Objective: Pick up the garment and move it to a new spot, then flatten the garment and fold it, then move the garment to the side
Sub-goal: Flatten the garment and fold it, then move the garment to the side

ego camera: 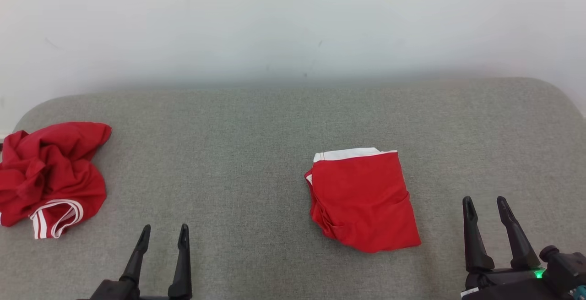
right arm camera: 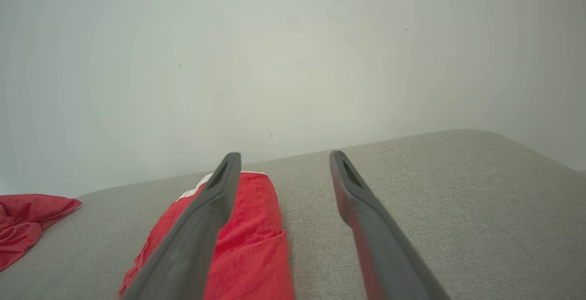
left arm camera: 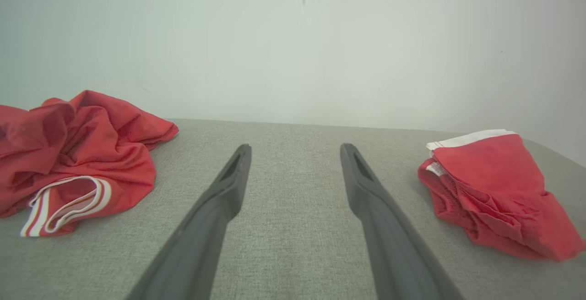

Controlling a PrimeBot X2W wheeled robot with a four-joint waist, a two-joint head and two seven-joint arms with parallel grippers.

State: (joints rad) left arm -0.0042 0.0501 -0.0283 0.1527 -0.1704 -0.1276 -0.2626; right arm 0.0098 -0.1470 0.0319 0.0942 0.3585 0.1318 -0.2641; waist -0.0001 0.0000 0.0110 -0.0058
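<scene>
a folded red garment [ego camera: 361, 199] with a white band along its far edge lies flat on the grey padded surface [ego camera: 238, 153], a little right of the middle. a crumpled red garment [ego camera: 50, 171] with white stripes at one hem sits in a heap at the far left edge of the same surface, well apart from the folded one. behind both stands a plain pale wall [ego camera: 293, 25].

the left gripper [ego camera: 165, 232] hangs low at the near edge, between the two garments, its fingers spread and holding nothing. the right gripper [ego camera: 484, 201] is at the near right, just beside the folded garment's right edge without touching it, its fingers spread too and empty. in the right wrist view the folded garment [right arm camera: 256, 245] lies partly behind that gripper's left finger, and in the left wrist view the crumpled heap [left arm camera: 82, 153] lies off to the left of the spread fingers.
</scene>
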